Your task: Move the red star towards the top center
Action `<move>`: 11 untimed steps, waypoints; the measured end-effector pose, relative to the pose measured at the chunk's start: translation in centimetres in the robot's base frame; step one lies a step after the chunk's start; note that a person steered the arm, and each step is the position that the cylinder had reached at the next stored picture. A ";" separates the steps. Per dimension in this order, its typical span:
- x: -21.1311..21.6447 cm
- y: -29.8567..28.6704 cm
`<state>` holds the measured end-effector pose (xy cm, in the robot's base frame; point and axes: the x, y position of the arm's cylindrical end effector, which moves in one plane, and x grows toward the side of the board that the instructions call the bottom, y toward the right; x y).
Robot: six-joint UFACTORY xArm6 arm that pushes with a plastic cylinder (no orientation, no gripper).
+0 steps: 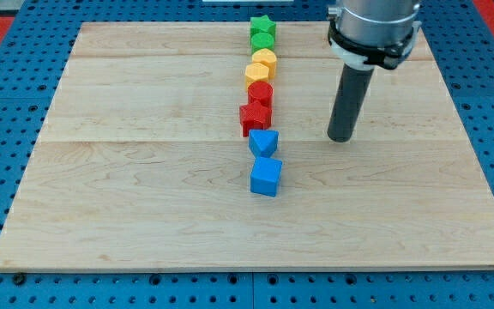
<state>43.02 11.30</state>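
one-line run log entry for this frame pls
tip: right of block column, level with blue triangle-like block, no contact | red star: mid-column, touching red block | phase: approach

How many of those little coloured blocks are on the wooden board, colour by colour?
Green: 2, a green star with a second green block against it
Yellow: 2, a yellow block and another yellow block
Red: 2, a red block and the red star
Blue: 2, a blue block and a blue cube
Total: 8
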 end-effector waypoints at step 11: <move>-4.4 -18.4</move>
<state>38.65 -7.10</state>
